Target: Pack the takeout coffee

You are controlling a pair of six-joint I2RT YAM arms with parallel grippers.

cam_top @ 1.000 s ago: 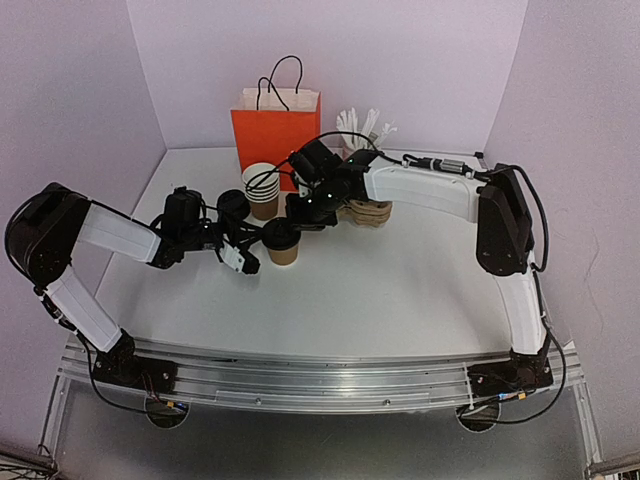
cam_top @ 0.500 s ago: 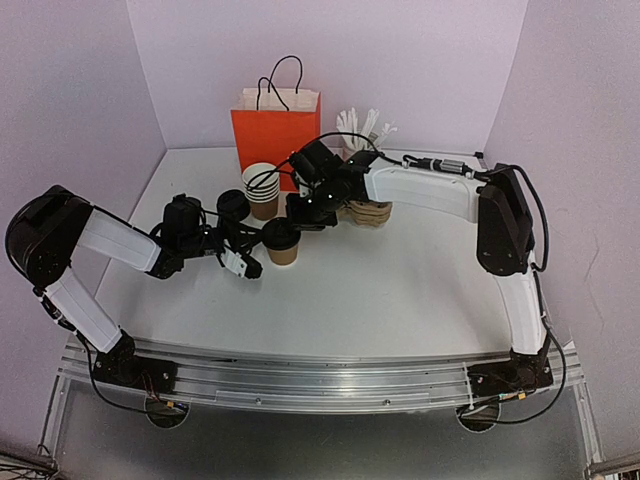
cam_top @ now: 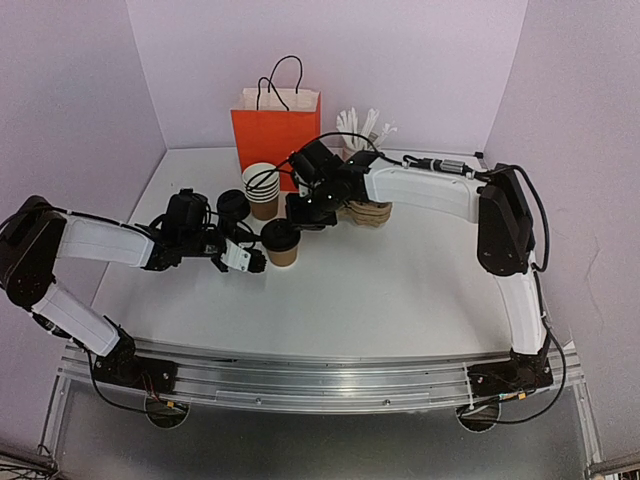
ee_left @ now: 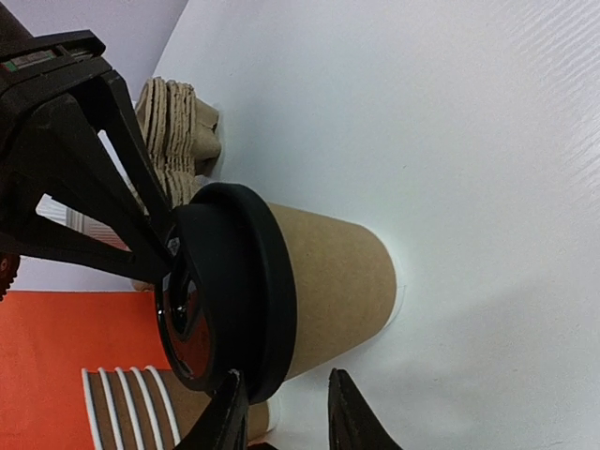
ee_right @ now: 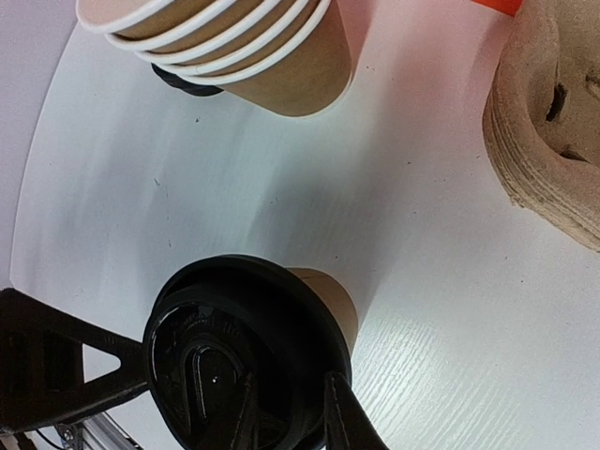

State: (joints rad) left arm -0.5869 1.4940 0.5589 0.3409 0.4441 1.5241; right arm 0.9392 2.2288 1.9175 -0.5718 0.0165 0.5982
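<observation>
Left end effector (ee_left: 286, 382) is hovering spread beside the light, crushable takeout coffee (ee_left: 328, 281). Right end effector (ee_right: 289, 389) is straddling its stiffer lid rim, the safest hold; grip unclear.

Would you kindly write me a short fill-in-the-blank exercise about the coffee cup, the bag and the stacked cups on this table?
The takeout coffee has a ___ lid.
The paper bag behind it is ___.
The stacked lidless cups have ___ rims.
The takeout coffee stands ___ on the table.
Missing words: black; orange; white; upright.
</observation>
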